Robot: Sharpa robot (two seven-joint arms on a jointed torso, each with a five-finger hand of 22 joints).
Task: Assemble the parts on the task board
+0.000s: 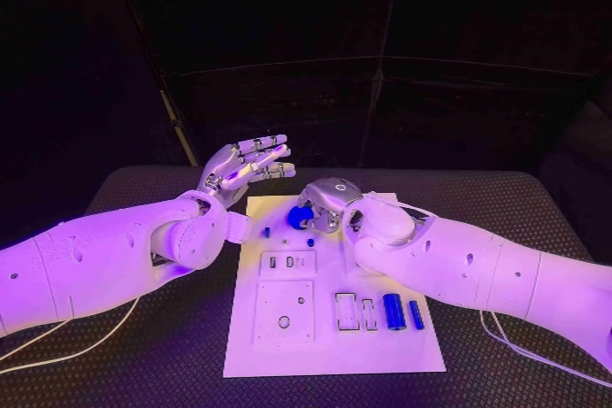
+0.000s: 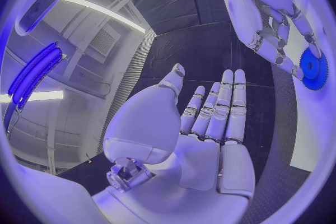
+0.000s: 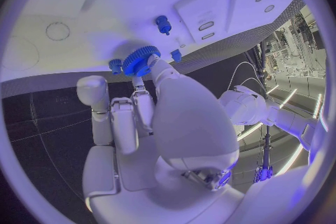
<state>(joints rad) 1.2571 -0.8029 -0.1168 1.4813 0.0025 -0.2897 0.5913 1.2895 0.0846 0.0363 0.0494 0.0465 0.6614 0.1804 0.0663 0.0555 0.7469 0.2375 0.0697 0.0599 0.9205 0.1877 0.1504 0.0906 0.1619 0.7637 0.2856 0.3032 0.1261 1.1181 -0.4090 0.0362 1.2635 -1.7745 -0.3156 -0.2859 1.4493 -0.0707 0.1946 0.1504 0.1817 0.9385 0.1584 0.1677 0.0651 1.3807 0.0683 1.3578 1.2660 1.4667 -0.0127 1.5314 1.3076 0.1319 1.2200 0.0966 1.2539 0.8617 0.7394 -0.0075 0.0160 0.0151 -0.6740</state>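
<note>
The black table [image 1: 510, 204] carries the white task board [image 1: 383, 346], which serves here as the reference for all positions.

The left arm [image 1: 89, 266] enters over the table beside the board's left edge. The right arm [image 1: 485, 271] lies across the board's right edge, its forearm covering part of the plate's upper right area.

The left hand [image 1: 245, 166] is raised well above the board's far left corner, palm open, fingers straight and apart, holding nothing; the left wrist view confirms the flat, empty palm [image 2: 203, 140].

The right hand [image 1: 334, 200] is over the far end of the board, fingers curled down. It holds a blue gear [image 1: 300, 217] at its fingertips; in the right wrist view the gear [image 3: 140, 60] sits pinched at the fingertips, close above the board surface. Whether the gear touches the board cannot be told. The left wrist view shows the same gear [image 2: 313, 69] nearly face-on in the right hand's fingers [image 2: 280, 39].

On the board's near right quarter, a blue cylinder [image 1: 394, 311] lies beside a thinner blue pin [image 1: 416, 314], both lengthwise, next to two rectangular recesses [image 1: 347, 311]. A large recessed plate [image 1: 285, 311] occupies the near left quarter.

Small blue pegs [image 1: 310, 242] stand at the board's far middle, just near of the gear; in the right wrist view one peg [image 3: 163, 24] stands upright in the board.
</note>
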